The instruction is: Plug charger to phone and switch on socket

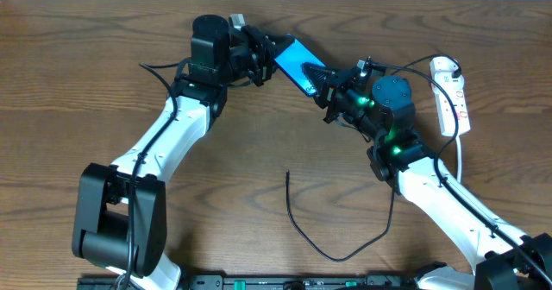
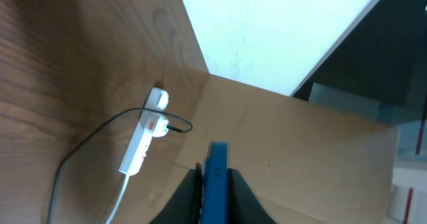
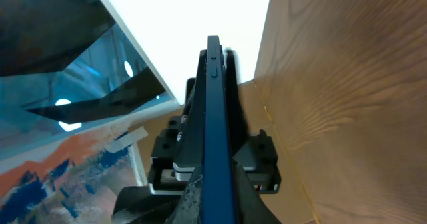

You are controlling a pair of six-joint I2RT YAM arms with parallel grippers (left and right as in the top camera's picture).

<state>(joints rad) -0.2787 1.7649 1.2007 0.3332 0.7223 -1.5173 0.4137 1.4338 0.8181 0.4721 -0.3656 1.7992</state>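
The phone (image 1: 296,61), blue screen up and tilted, hangs above the back of the table between both grippers. My left gripper (image 1: 274,59) is shut on its left end and my right gripper (image 1: 323,85) is shut on its right end. In the left wrist view the phone's blue edge (image 2: 217,184) stands between the dark fingers (image 2: 248,201). The right wrist view shows the same edge (image 3: 217,117) running up from my right gripper (image 3: 217,187). The charger (image 1: 290,205), a thin black cable, lies loose on the table in front with its tip free. The socket (image 1: 453,96) lies at the right, also seen as the white socket (image 2: 143,141).
The wooden table (image 1: 103,91) ends at a white wall along the back. A white cord (image 1: 460,156) runs from the socket toward the front right. A thin black lead (image 2: 177,125) is plugged into the socket. A black rail (image 1: 302,281) lines the front edge.
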